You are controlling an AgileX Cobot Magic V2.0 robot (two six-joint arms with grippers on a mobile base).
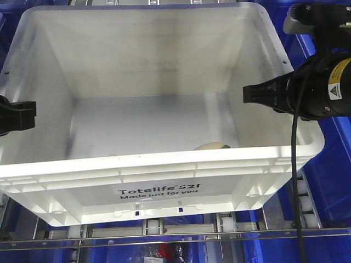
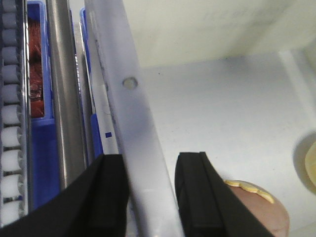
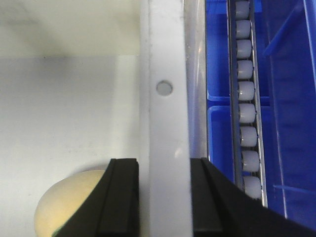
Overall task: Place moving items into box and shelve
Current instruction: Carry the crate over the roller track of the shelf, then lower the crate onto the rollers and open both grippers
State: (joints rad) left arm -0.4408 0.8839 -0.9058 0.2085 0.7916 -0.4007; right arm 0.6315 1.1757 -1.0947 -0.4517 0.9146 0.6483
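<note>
Both items sit inside the box (image 1: 164, 181): tan lump (image 3: 69, 202), pinkish lump (image 2: 261, 212). Left pincer (image 2: 150, 197) and right pincer (image 3: 163, 197) each clench a side rim. Packing looks done; shelving remains, among blue bins (image 1: 329, 181) beyond.

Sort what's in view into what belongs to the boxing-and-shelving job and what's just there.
Job:
white box, gripped by its side rims
left tool
right tool
yellow-tan lump inside the box
greyish-pink lump inside the box

Just there:
blue bins
roller tracks
</note>
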